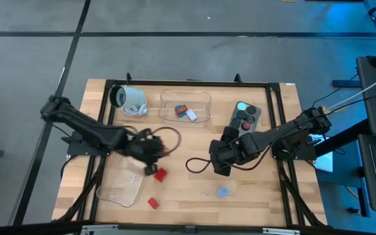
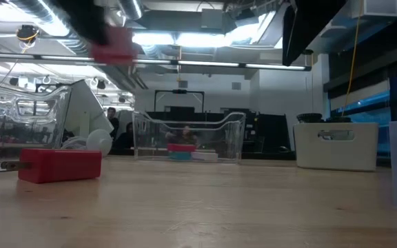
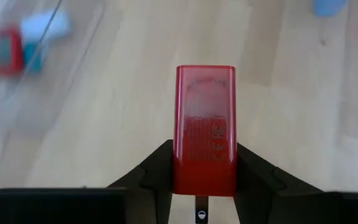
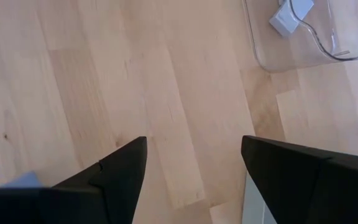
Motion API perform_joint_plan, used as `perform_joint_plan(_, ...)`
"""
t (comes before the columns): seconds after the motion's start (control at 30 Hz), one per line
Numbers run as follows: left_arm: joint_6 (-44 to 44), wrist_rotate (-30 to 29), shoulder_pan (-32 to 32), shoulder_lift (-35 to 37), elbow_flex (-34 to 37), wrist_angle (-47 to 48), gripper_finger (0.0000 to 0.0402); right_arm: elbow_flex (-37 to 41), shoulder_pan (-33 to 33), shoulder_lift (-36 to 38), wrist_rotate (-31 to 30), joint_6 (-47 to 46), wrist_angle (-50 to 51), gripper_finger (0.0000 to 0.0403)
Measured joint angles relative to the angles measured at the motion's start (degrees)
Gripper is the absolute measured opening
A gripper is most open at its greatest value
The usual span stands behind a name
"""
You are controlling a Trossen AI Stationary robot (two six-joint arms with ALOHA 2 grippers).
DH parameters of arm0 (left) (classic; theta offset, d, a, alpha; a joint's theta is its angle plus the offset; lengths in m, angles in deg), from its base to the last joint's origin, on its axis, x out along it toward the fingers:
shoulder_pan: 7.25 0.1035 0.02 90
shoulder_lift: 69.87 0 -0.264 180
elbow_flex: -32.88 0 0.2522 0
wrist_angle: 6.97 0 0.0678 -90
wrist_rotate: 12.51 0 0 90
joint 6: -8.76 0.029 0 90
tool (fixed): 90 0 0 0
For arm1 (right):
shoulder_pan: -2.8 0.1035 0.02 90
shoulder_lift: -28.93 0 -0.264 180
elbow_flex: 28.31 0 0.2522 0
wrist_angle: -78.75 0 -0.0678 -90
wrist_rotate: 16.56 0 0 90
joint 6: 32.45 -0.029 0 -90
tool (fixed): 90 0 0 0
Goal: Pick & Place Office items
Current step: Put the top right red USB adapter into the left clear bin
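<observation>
The left gripper (image 3: 204, 186) is clenched on a glossy red rectangular plastic block (image 3: 204, 127), its two dark fingers (image 3: 157, 174) pressing the block's lower sides while most of the block stands out past the fingertips. From above, this gripper (image 1: 154, 163) hangs over the middle-left of the light wooden slatted table (image 1: 266, 196), and the red block (image 1: 160, 174) shows just beyond its tip; in the low view the same block (image 2: 116, 47) is blurred and high above the tabletop, clear of the wood. A second red rectangular block (image 1: 153, 203) lies flat near the front edge of the table, seen at table height as a long red piece (image 2: 59, 165) resting on the wood. A pale lavender-blue piece (image 1: 222, 192) sits on the table to the front of the right gripper (image 1: 219, 163), which hovers over the table's centre with its fingers spread apart and nothing between them, bare wood showing in the gap in its wrist view (image 4: 194, 165). A clear plastic tray (image 1: 185, 108) at the back of the table holds a red, a teal and a white piece (image 1: 184, 113) clustered together. Another clear plastic tray (image 1: 119, 189) lies at the front left. A white mug (image 1: 129, 100) lies on its side at the back left, and a grey square tub (image 1: 245, 117) at the back right holds black round knobs, one red-topped and one blue-topped.
</observation>
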Motion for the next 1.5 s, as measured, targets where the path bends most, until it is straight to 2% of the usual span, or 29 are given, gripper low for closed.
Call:
perform_joint_plan(0.1, -11.7, 0.8, -4.7, 3.7, 0.0, 7.9, 0.0117, 0.0, -0.3, 0.0, 0.0, 0.8, 0.0, 0.0265)
perform_joint_plan(0.2, -23.4, 4.1, -10.5, 4.7, 0.0, 13.8, 0.0117, 0.0, -0.6, 0.0, -0.1, 1.6, 0.0, 0.0265)
perform_joint_plan(0.3, -34.3, 7.5, -16.2, 4.6, 0.0, 16.0, 0.0117, 0.0, -1.2, 0.0, -0.5, 2.6, 0.0, 0.0265)
perform_joint_plan(0.4, -44.8, 8.0, -20.2, 3.6, 0.0, 16.0, 0.0117, 0.0, -1.9, 0.0, -1.0, 3.0, 0.0, 0.0265)
perform_joint_plan(0.6, -63.4, 7.7, -24.8, 0.0, 0.0, 22.4, 0.0123, 0.0, -3.3, 0.0, -2.0, 3.0, 0.0, 0.0265)
perform_joint_plan(0.73, -71.3, 11.1, -26.0, -2.9, 1.1, 25.7, 0.0122, 0.0, -3.9, 0.0, -2.0, 3.0, 0.0, 0.0265)
perform_joint_plan(0.93, -71.0, 15.8, -25.9, -5.9, 3.9, 25.3, 0.0123, 0.0, -4.2, 0.0, -2.6, 4.4, -0.5, 0.0265)
perform_joint_plan(1.17, -70.5, 16.5, -25.7, -8.6, 5.8, 21.8, 0.0123, 0.0, -4.2, 0.0, -3.2, 4.3, -0.6, 0.0265)
perform_joint_plan(1.33, -63.0, 18.7, -26.0, -9.8, 9.1, 13.8, 0.0123, 0.0, -4.2, 0.0, -3.2, 4.3, -0.6, 0.0265)
perform_joint_plan(1.5, -52.9, 18.9, -25.8, -9.8, 10.5, 12.5, 0.0123, 0.0, -4.2, 0.0, -3.2, 4.3, -0.7, 0.0265)
